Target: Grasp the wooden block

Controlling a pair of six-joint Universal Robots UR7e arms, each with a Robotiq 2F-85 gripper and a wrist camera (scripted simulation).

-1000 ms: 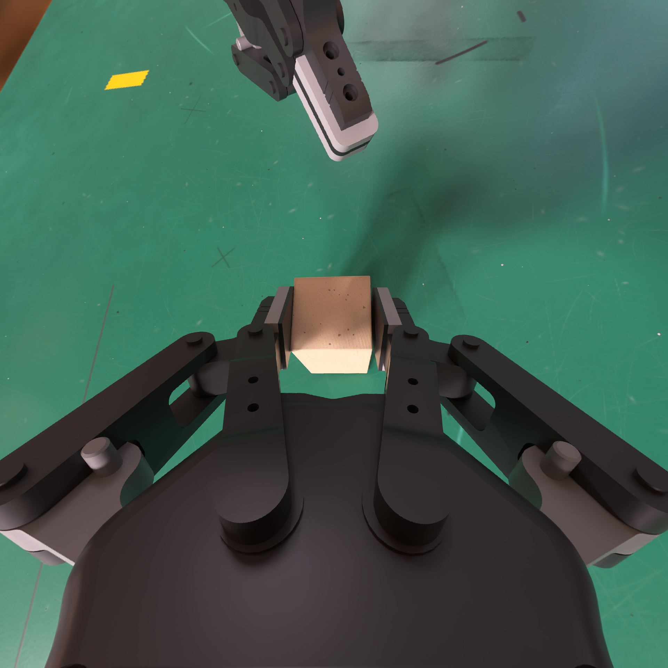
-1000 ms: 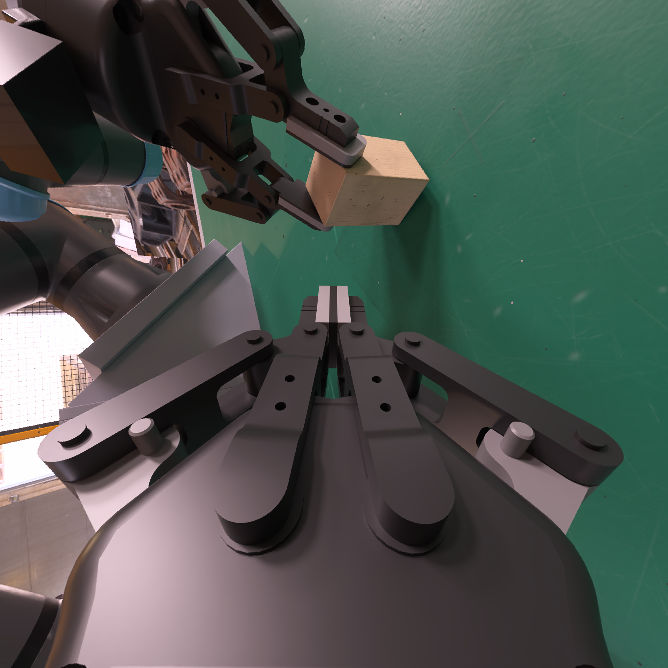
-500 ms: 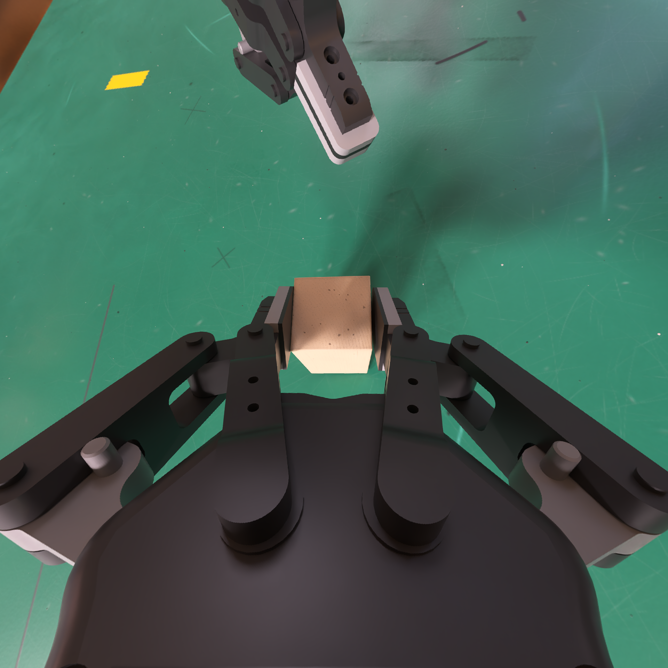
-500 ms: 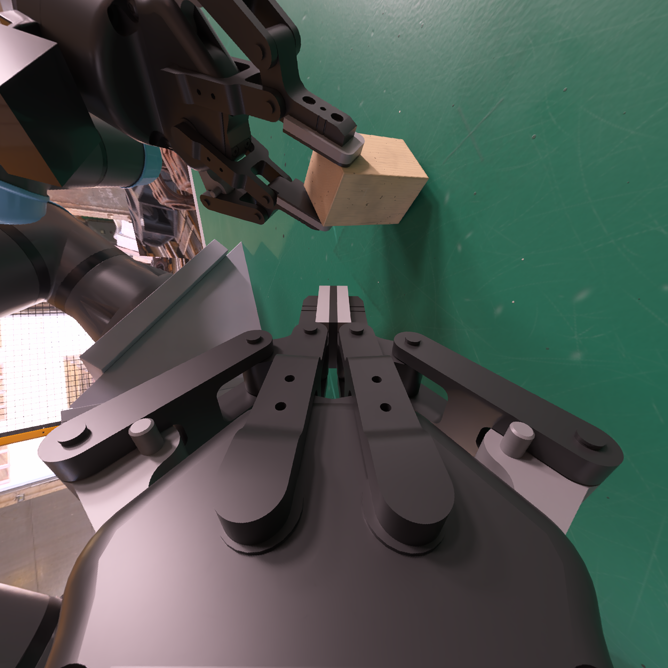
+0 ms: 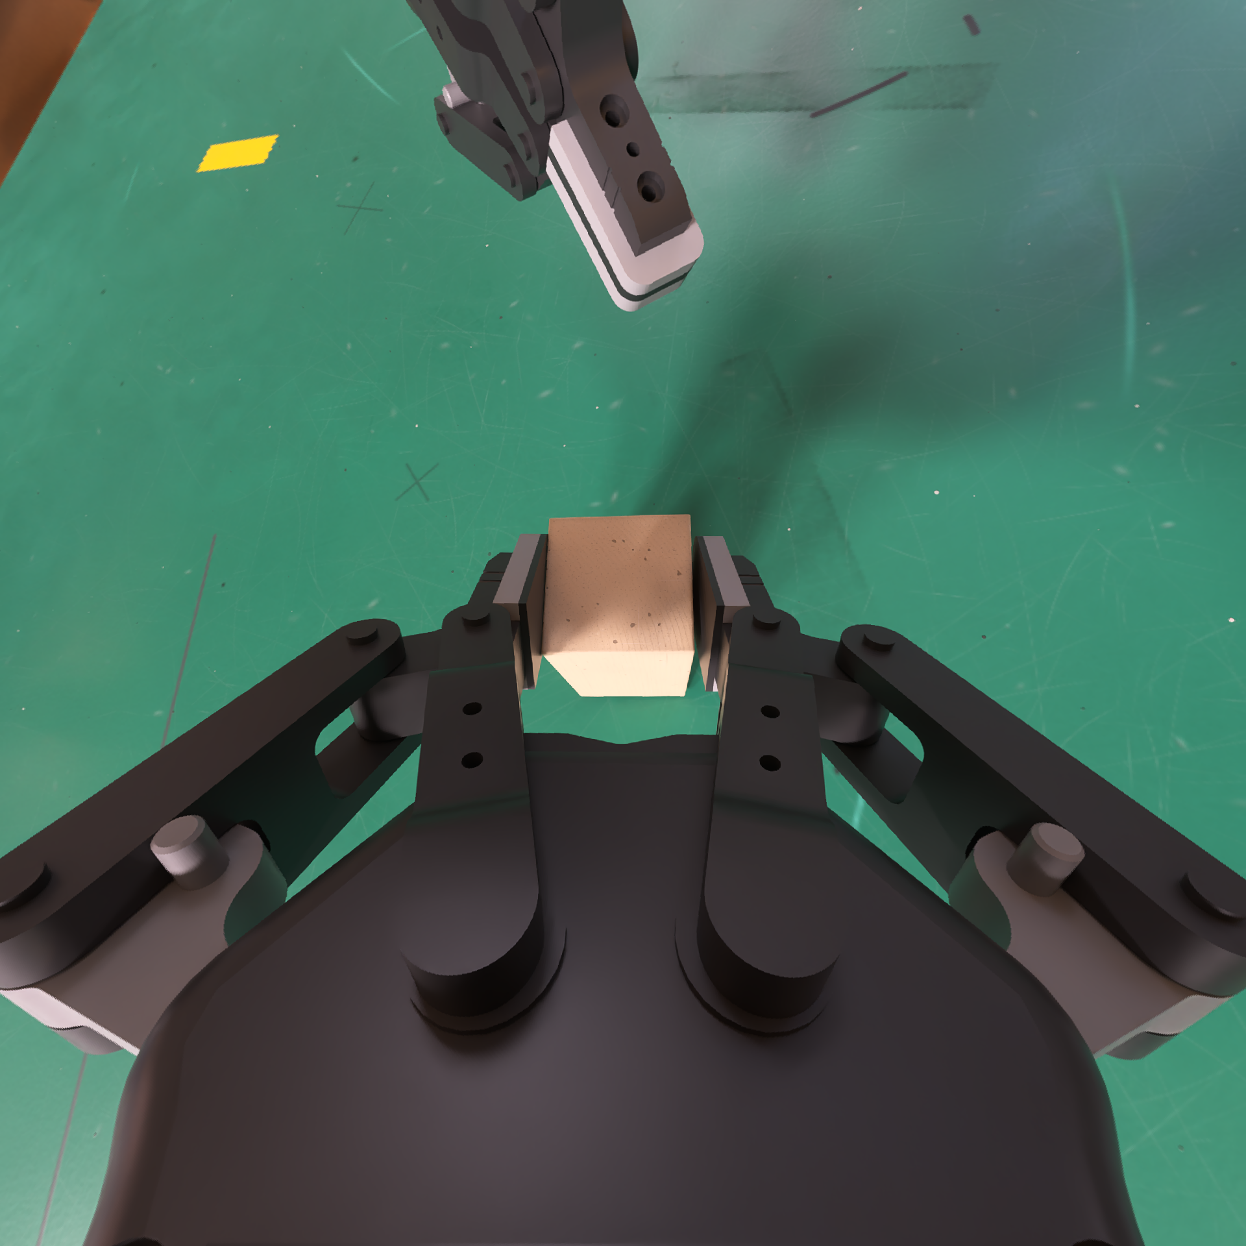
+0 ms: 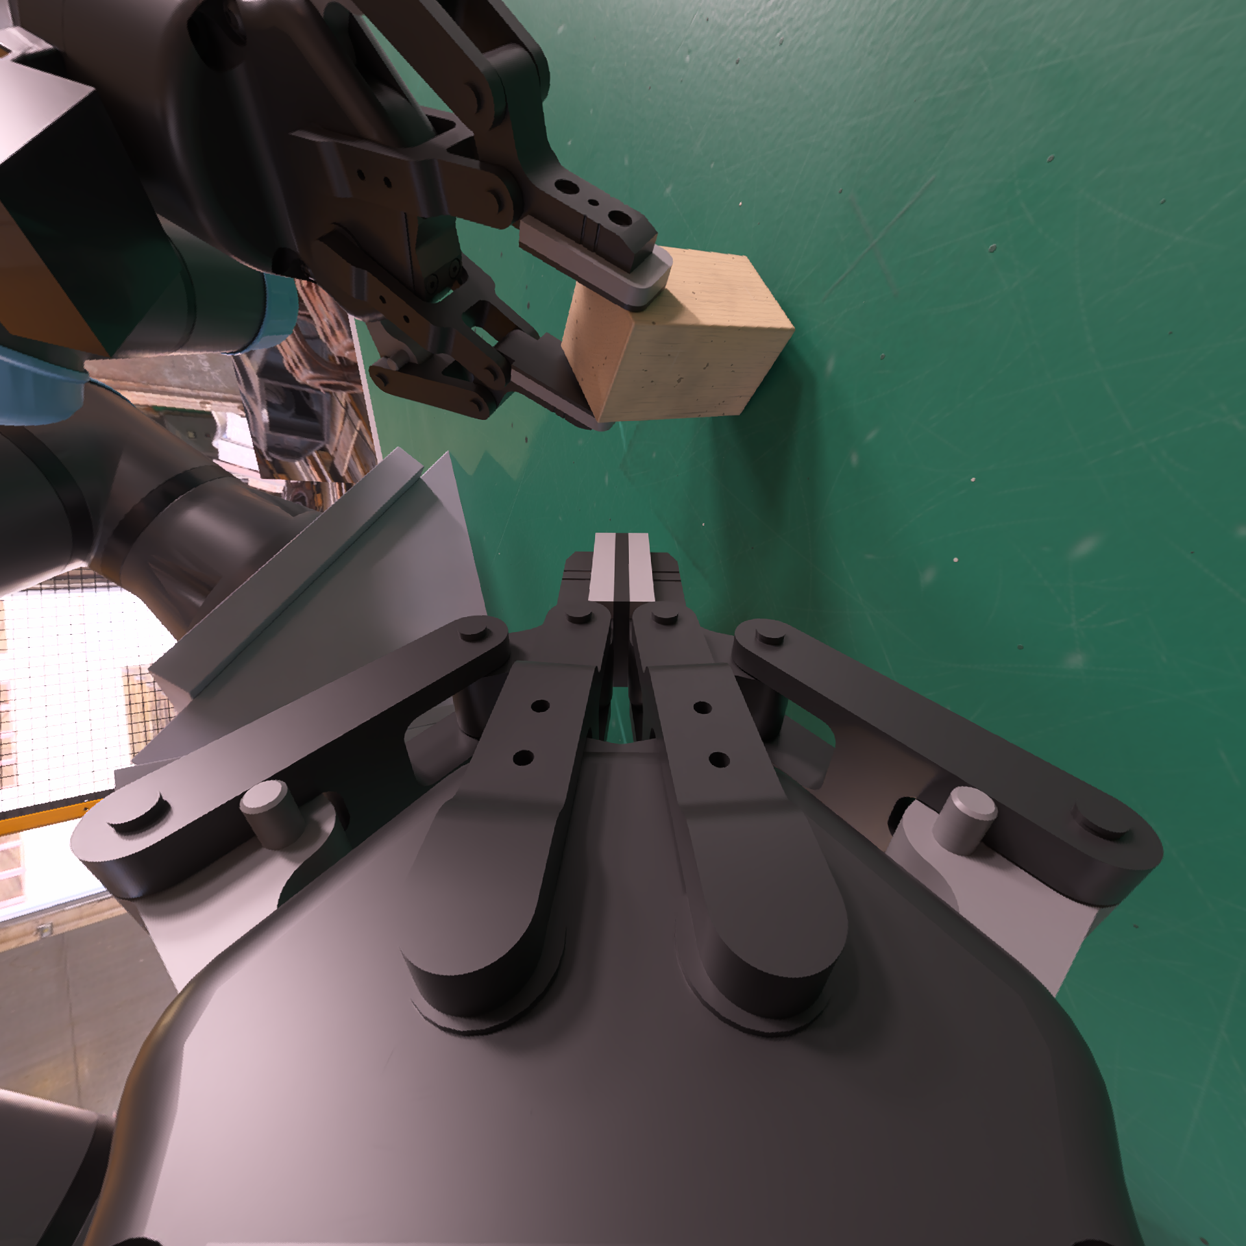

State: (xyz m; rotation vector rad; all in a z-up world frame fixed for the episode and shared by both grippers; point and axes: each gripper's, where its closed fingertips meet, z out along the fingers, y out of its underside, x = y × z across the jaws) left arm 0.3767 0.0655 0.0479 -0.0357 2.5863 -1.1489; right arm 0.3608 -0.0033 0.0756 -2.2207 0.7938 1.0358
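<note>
The wooden block [image 5: 617, 593] is a pale cube on the green mat [image 5: 270, 404]. My left gripper [image 5: 617, 593] is shut on the wooden block, with one pad flat against each side face. The right wrist view shows the same hold: the block [image 6: 701, 350] sits between the left gripper's fingers [image 6: 593, 256], its far face at the mat [image 6: 1011, 337]. I cannot tell whether the block is off the mat. My right gripper [image 6: 621, 566] is shut and empty, a short way from the block. It also shows in the left wrist view [image 5: 640, 270], hanging beyond the block.
A small yellow mark [image 5: 237, 153] lies on the mat at the far left, near the brown table edge [image 5: 27, 81]. A grey metal plate [image 6: 323, 607] and the left arm's dark body [image 6: 168, 202] fill the left side of the right wrist view.
Almost nothing. The left gripper stays shut on the block, and both shift only a hair in the right wrist view. The right gripper stays shut.
</note>
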